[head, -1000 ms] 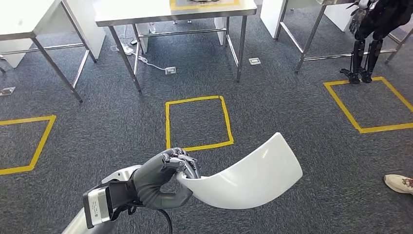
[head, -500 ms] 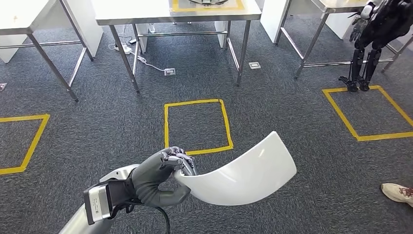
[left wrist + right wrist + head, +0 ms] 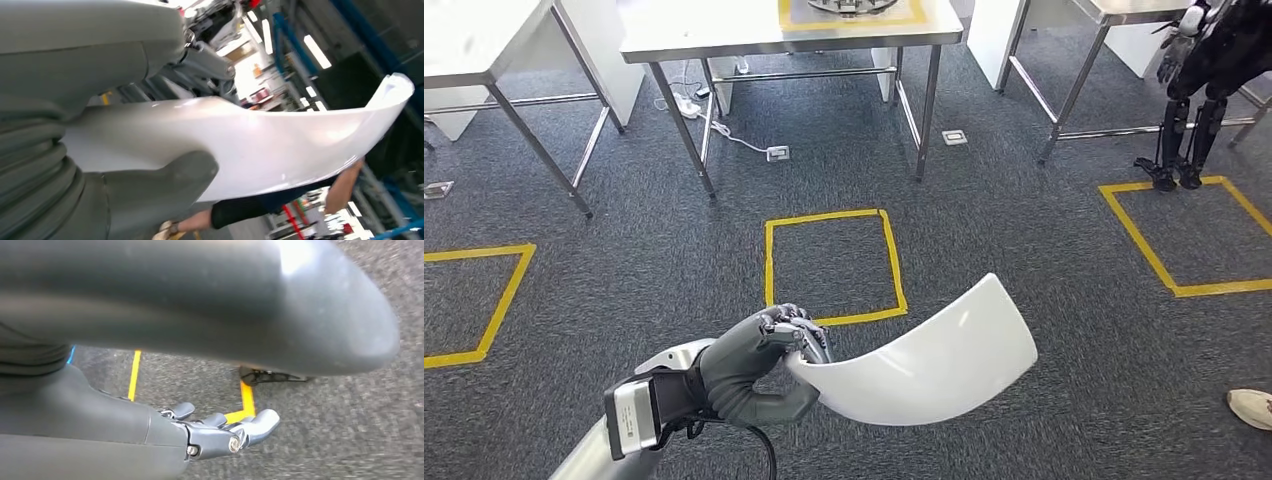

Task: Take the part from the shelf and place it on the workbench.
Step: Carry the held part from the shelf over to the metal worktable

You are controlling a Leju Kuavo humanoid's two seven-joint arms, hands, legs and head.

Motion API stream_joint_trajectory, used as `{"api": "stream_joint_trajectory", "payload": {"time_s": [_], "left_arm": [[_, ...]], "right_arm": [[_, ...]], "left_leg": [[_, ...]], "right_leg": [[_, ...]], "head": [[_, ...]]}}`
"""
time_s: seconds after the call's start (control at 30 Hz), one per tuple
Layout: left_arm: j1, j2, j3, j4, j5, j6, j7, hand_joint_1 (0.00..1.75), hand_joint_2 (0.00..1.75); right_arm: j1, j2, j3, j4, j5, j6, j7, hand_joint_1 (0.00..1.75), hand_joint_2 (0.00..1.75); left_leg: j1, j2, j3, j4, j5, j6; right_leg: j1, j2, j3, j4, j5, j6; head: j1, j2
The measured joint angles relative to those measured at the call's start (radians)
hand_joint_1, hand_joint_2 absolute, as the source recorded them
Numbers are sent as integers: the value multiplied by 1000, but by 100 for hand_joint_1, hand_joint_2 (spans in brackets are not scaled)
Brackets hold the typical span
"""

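curved white part (image 3: 924, 365) held at one end in left hand (image 3: 759, 365), fingers (image 3: 799, 330) clamped on its edge, rest jutting free over carpet; right hand (image 3: 220, 432) hangs low, fingers loosely apart, holding nothing; risk: long overhang may lever out of edge grip while walking, or clip bench leg; steel bench (image 3: 724, 40) ahead, well apart; grey carpet (image 3: 1024, 230), yellow tape squares (image 3: 832, 265).

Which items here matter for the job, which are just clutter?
Job:
- white curved part, held by left hand
- steel workbench ahead

Lying about:
- yellow floor square
- power strip
- other robot
- a person's shoe
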Motion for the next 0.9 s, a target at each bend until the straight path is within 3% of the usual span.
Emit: {"api": "stream_joint_trajectory", "payload": {"time_s": [0.1,0.13,0.17,0.2,0.27,0.3,0.33,0.43,0.5,0.6,0.63,0.67,0.7,0.77,0.8,0.83,0.9], "left_arm": [[2,2,0,1,0,0,0,175,175],[4,4,0,1,0,0,0,175,175],[6,5,0,1,0,0,0,175,175],[7,6,0,1,0,0,0,175,175],[8,7,0,1,0,0,0,175,175],[8,8,0,1,0,0,0,175,175],[9,8,1,0,0,0,1,175,175],[9,9,1,-2,0,0,1,175,175],[8,7,1,-5,0,0,1,175,175],[9,6,1,-6,0,0,1,175,175],[10,6,1,-6,0,0,1,175,175],[10,6,1,-6,0,0,1,175,175],[10,6,1,-6,0,0,1,175,175],[10,6,1,-6,0,0,1,175,175],[9,6,1,-6,0,-1,1,175,175],[8,6,1,-6,0,-1,2,175,175],[6,6,1,-6,0,-2,3,175,175]], "right_arm": [[1,0,0,0,1,0,1,0,0],[1,0,0,0,2,0,1,0,0],[2,0,0,0,2,0,1,0,0],[2,0,0,0,2,0,1,0,0],[2,1,0,0,0,0,2,0,0],[2,2,0,0,-1,0,4,0,0],[1,3,-1,0,-2,0,7,0,0],[1,4,-2,0,-4,0,14,0,0],[-3,4,-3,0,-5,1,15,0,0],[-5,4,-5,0,-6,0,20,0,0],[-4,4,-5,0,-5,0,24,0,0],[-3,3,-5,0,-4,-1,30,0,0],[-3,3,-5,0,-3,-1,37,0,0],[-2,3,-5,0,1,0,50,0,0],[-2,3,-5,0,2,1,53,0,0],[-2,3,-5,0,4,1,55,0,0],[0,3,-5,0,7,2,57,0,0]], "left_leg": [[1,3,-107,172,-72,-7],[1,3,-135,203,-79,-7],[1,3,-146,200,-66,-6],[0,4,-139,159,-33,-3],[-4,7,-96,25,55,9],[-7,9,-80,-27,76,14],[-11,11,-71,-56,87,19],[-11,9,-55,-72,84,37],[-6,7,-36,-78,79,47],[-4,7,-16,-81,60,55],[-4,6,-8,-81,53,55],[-3,4,0,-81,45,54],[-3,3,11,-81,37,52],[-2,2,34,-81,17,45],[-2,0,43,-80,8,40],[-3,-3,47,-81,1,33],[-5,-9,56,-81,-6,20]], "right_leg": [[1,0,16,-1,-16,-8],[2,0,22,-1,-22,-8],[2,1,30,-1,-29,-8],[3,1,40,-1,-36,-7],[4,1,60,-1,-53,-3],[5,1,66,-2,-60,2],[5,1,69,-3,-65,8],[5,-1,76,9,-65,26],[5,0,49,72,-69,34],[3,2,-72,246,-132,47],[2,2,-106,279,-149,50],[2,2,-125,283,-148,51],[1,2,-127,253,-123,52],[-1,1,-94,124,-25,51],[0,1,-76,65,9,46],[2,2,-64,26,30,39],[6,0,-57,8,28,21]], "head": [[-6,0],[-7,0],[-8,0],[-8,0],[-9,0],[-10,0],[-11,0],[-11,0],[-8,0],[-4,0],[-3,0],[-3,0],[-2,0],[0,0],[1,0],[2,0],[2,0]]}}
